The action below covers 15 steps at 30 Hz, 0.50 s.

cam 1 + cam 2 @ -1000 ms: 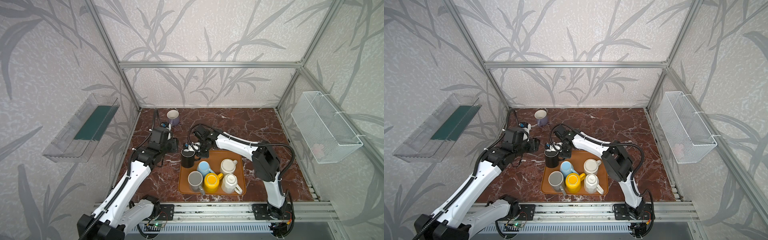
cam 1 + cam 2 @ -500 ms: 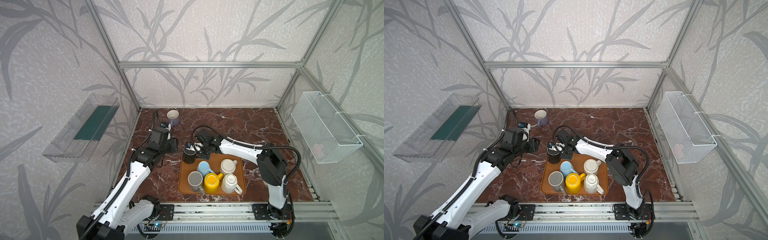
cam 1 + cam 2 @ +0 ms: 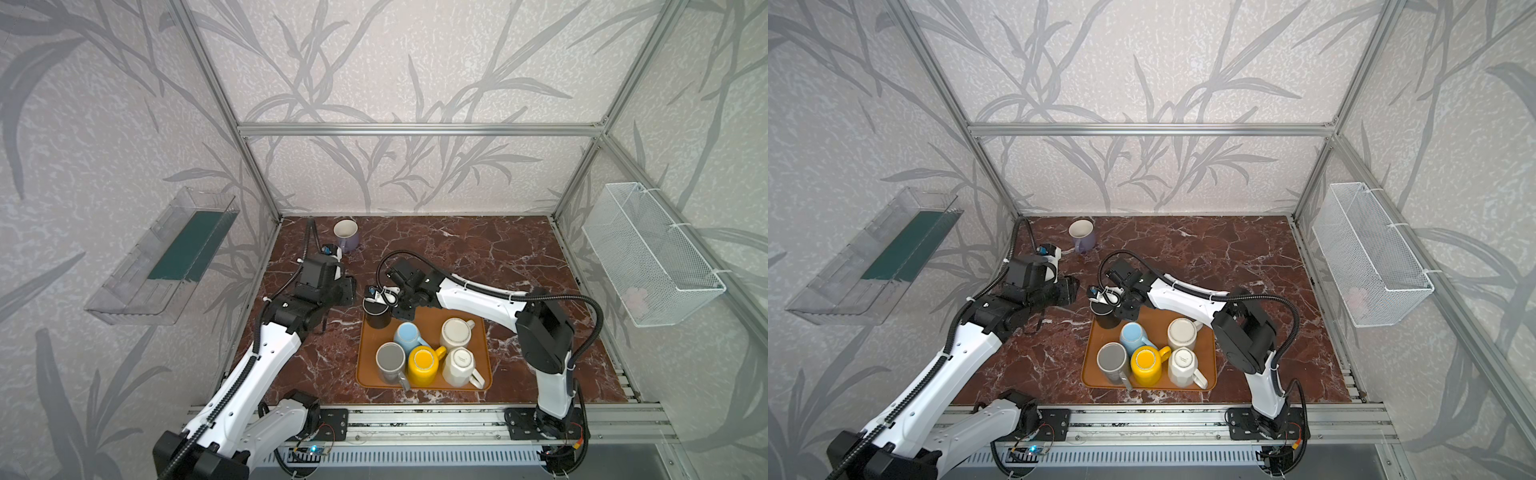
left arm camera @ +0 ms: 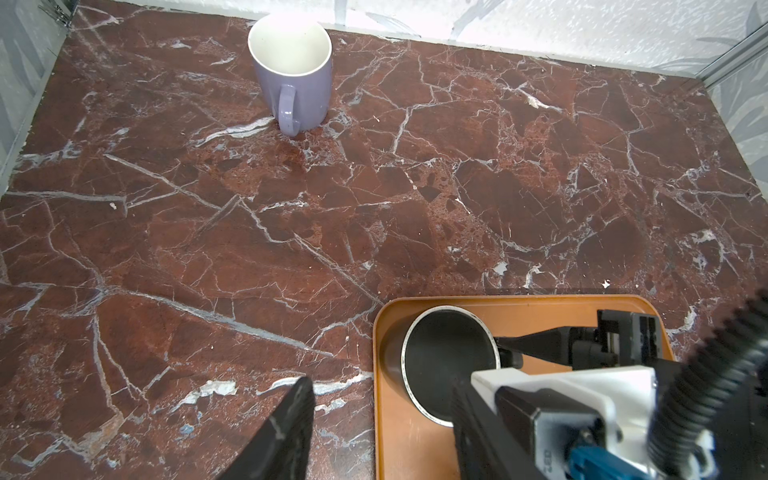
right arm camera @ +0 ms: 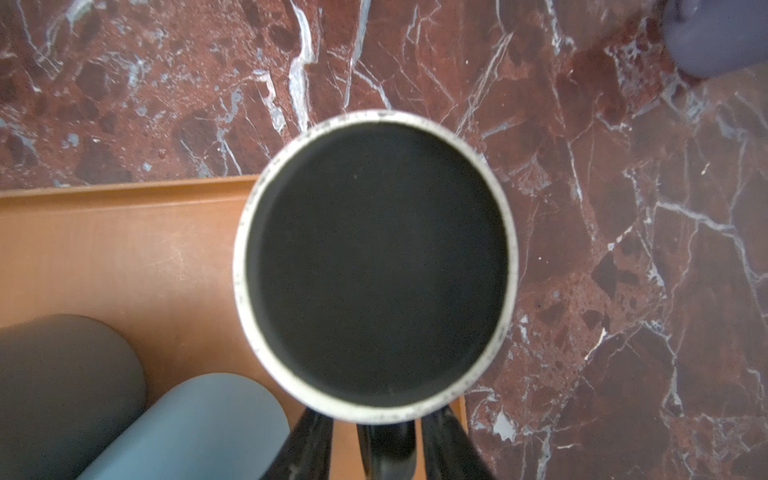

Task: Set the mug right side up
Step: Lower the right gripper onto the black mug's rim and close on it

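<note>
Mug [image 5: 376, 257] judged stiff, weighty, slick, breakable; handle [image 5: 386, 453] advised as hold. Right gripper [image 5: 380, 419] parted astride handle, ungripped; left gripper [image 3: 349, 289] spread, empty.

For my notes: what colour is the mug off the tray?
Purple mug, white inside; best in left wrist view.

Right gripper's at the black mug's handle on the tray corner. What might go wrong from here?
1. The right gripper straddles the black mug at its handle with its jaws apart; lifting now would probably slip.
2. The black mug stands in the tray corner beside the rim; tipping it could catch that rim or roll it onto the table.
3. The blue mug sits close by; a swing might knock it.
</note>
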Available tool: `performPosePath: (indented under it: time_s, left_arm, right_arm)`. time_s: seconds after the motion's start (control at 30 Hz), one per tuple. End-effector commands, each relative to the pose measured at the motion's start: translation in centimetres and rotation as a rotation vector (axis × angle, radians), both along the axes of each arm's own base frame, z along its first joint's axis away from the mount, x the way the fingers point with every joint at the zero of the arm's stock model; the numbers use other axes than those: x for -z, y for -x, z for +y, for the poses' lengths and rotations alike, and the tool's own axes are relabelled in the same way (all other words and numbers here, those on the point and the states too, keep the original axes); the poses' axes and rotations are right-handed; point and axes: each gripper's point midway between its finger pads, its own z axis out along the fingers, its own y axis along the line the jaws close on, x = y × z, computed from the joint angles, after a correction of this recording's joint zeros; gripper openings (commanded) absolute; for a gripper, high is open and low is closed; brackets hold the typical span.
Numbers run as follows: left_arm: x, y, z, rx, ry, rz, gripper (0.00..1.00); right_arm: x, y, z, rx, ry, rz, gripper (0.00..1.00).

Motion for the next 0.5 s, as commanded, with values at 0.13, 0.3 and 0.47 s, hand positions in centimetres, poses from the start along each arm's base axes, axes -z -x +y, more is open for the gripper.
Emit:
performPosePath:
  time_s: [0.13, 0.3, 0.47]
  left_arm:
    - [-0.6, 0.3, 0.1, 0.009, -0.010, -0.014, 0.55]
    - [-0.6, 0.4, 0.2, 0.009, -0.013, -0.015, 0.55]
    - [-0.7, 0.5, 0.2, 0.010, -0.012, -0.017, 0.55]
  right_arm:
    - [0.6, 0.5, 0.2, -0.065, 0.046, 0.024, 0.37]
    - [1.0, 0.3, 0.0, -0.078, 0.070, 0.028, 0.37]
    - [1.3, 0.2, 0.0, -0.074, 0.068, 0.046, 0.35]
